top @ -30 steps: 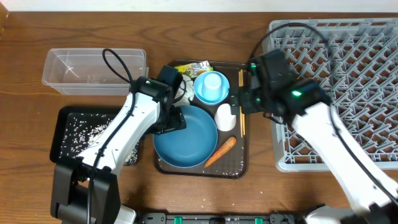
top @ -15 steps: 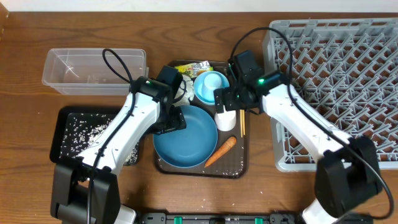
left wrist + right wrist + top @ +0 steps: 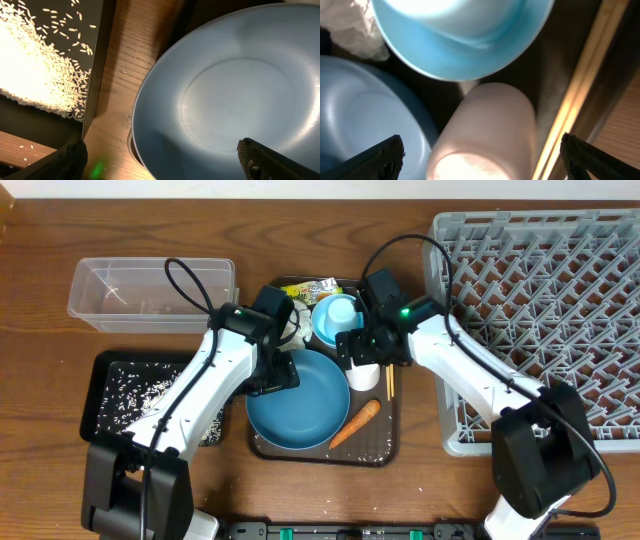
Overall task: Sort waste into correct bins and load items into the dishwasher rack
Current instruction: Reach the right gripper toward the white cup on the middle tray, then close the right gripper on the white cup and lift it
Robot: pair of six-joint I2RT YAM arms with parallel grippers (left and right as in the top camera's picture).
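My left gripper [image 3: 275,375] [image 3: 160,162] stands open astride the left rim of the large dark blue bowl [image 3: 300,400] [image 3: 235,85], one finger outside over the wood and one inside. My right gripper [image 3: 362,352] [image 3: 485,160] is open, with the lying white cup [image 3: 363,371] [image 3: 490,130] between its fingers. The light blue cup [image 3: 342,311] sits in the small light blue bowl [image 3: 322,330] [image 3: 465,40]. Chopsticks [image 3: 389,365] [image 3: 580,90] lie right of the white cup. A carrot [image 3: 355,423], tissue [image 3: 296,327] [image 3: 350,25] and wrapper [image 3: 310,288] lie on the brown tray [image 3: 390,450]. Rice [image 3: 135,392] [image 3: 35,60] fills the black tray [image 3: 100,370].
The clear tub [image 3: 150,295] stands at the back left with a little scrap inside. The grey dishwasher rack [image 3: 560,310] fills the right side, and my right arm reaches across its left edge. Loose rice grains dot the brown tray's front.
My right arm has swung left from the rack's edge to above the white cup on the brown tray. The left arm has not moved.
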